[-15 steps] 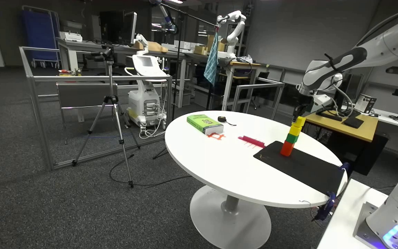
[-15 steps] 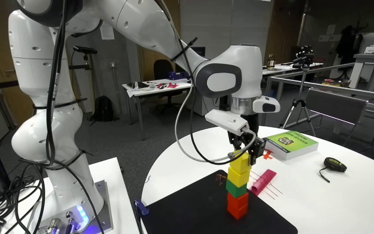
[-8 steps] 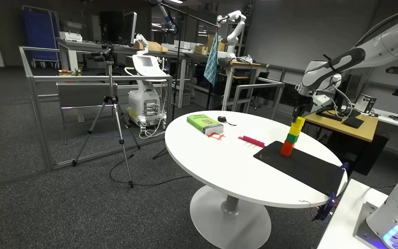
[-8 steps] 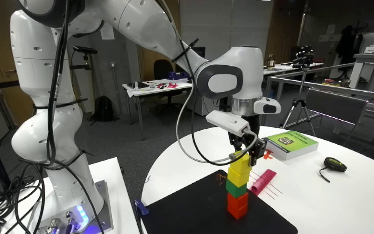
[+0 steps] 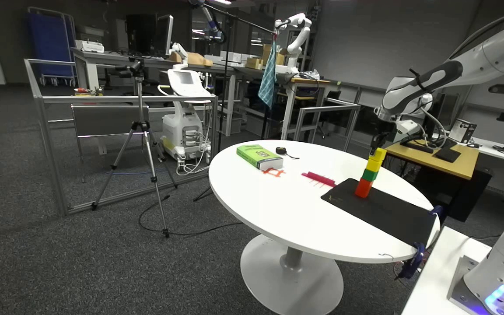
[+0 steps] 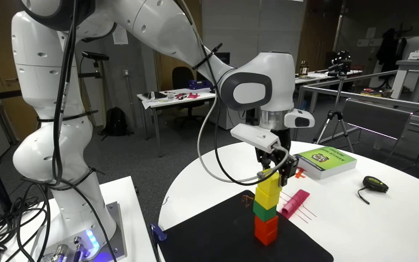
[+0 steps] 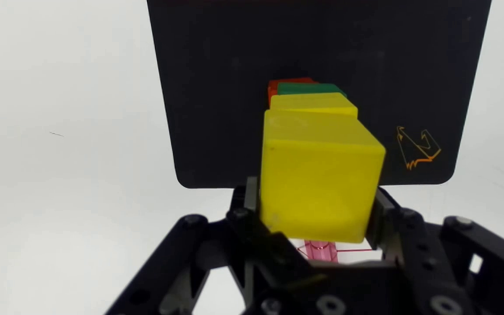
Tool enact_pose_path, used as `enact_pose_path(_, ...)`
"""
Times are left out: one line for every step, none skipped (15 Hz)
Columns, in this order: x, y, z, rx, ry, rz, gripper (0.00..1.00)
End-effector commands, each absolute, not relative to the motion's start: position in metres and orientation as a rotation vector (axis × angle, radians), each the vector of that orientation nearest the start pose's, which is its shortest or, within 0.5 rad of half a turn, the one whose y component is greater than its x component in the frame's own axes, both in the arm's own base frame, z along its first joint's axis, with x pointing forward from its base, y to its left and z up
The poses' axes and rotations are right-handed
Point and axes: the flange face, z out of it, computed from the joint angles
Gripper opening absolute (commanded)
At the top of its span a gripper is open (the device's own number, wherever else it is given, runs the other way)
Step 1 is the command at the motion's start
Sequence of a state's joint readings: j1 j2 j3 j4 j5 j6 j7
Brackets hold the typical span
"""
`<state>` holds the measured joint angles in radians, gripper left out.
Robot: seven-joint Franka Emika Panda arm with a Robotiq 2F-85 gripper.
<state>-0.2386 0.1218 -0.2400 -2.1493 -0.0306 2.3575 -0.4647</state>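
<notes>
Jaws clamped on top yellow cube, wrist-view center; stack beneath hasn't shifted, so likely placed, unreleased.

Green book, "INTERVIEW" on its cover, other lettering blurred

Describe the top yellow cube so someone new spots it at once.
Find the round white table and the black mat lying on it. A stack of coloured cubes stands on that mat, with the top yellow cube crowning it. Unlike the lower yellow cube directly beneath, this one is held in the gripper.
</notes>
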Motion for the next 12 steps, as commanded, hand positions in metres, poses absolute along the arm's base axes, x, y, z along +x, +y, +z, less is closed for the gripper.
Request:
enact_pose_path(0.501,-0.265,0.36,-3.228,-0.055,-0.067,0.88)
enact_pose_path(0.501,-0.265,0.36,-3.23,-0.052,-0.067,0.95)
enact_pose_path(0.501,-0.265,0.36,-3.229,-0.051,-0.068,1.0)
enact_pose_path(0.501,-0.265,0.36,-3.229,-0.049,-0.069,1.0)
enact_pose_path(0.501,-0.265,0.361,-3.229,-0.049,-0.072,1.0)
enact_pose_path(0.501,-0.265,0.364,-3.226,-0.049,-0.076,1.0)
enact_pose_path(0.501,-0.263,0.369,-3.225,-0.046,-0.092,1.0)
enact_pose_path(0.5,-0.262,0.378,-3.221,-0.044,-0.115,1.0)
enact_pose_path(0.5,-0.261,0.387,-3.22,-0.033,-0.136,1.0)
enact_pose_path(0.499,-0.26,0.398,-3.208,-0.029,-0.156,1.0)
enact_pose_path(0.498,-0.259,0.414,-3.196,-0.002,-0.196,1.0)
enact_pose_path(0.495,-0.258,0.433,-3.171,0.015,-0.225,1.0)
